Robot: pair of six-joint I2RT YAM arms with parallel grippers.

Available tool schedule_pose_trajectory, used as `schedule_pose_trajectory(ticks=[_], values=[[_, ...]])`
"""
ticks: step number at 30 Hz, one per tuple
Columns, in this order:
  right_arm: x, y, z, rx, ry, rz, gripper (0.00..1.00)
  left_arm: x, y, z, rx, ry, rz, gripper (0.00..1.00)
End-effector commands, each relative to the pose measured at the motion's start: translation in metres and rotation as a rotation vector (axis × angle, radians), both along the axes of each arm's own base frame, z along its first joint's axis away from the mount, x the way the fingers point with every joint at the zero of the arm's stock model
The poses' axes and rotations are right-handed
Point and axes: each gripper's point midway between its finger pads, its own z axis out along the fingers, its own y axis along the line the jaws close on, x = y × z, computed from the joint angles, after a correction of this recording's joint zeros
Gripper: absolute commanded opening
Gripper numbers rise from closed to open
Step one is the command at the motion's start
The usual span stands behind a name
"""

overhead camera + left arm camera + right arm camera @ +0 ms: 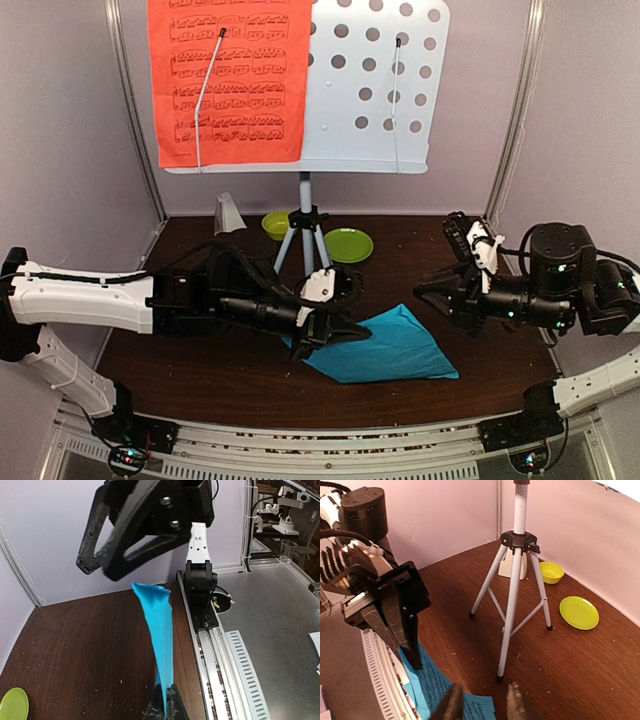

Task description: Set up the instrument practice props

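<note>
The pale grey perforated music-stand desk (370, 80) stands on the grey tripod (303, 235) at the back. A red music sheet (230, 80) rests on its left half. A blue music sheet (390, 345) is held up above the table in front of the tripod. My left gripper (335, 335) is shut on the sheet's left edge (160, 630) and holds the sheet up. My right gripper (425, 293) is open and empty, hovering just right of the blue sheet (435, 690), facing the tripod (512, 605). The whitish metronome (229, 213) stands at the back left.
A lime-green bowl (275, 224) and a lime-green plate (348, 245) sit by the tripod's feet, also in the right wrist view as bowl (551, 572) and plate (579, 612). Grey walls close the back and sides. A metal rail (220, 650) runs along the near edge.
</note>
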Motion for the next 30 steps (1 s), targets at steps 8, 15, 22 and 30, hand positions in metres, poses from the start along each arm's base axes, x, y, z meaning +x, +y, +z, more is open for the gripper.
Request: schedule_pose_trajectory(ticks=[8, 15, 22, 30], values=[[-0.021, 0.019, 0.000, 0.035, 0.047, 0.135, 0.73, 0.009, -0.007, 0.023, -0.045, 0.000, 0.006, 0.00], [-0.013, 0.031, -0.003, 0.016, 0.038, 0.104, 0.60, 0.006, -0.007, 0.024, -0.045, -0.017, -0.013, 0.00], [-0.007, 0.025, 0.002, 0.011, 0.015, 0.067, 0.30, 0.005, -0.003, 0.022, -0.048, -0.034, -0.019, 0.00], [-0.009, 0.011, 0.011, 0.039, -0.005, 0.064, 0.05, 0.005, -0.001, 0.016, -0.032, -0.049, -0.018, 0.00]])
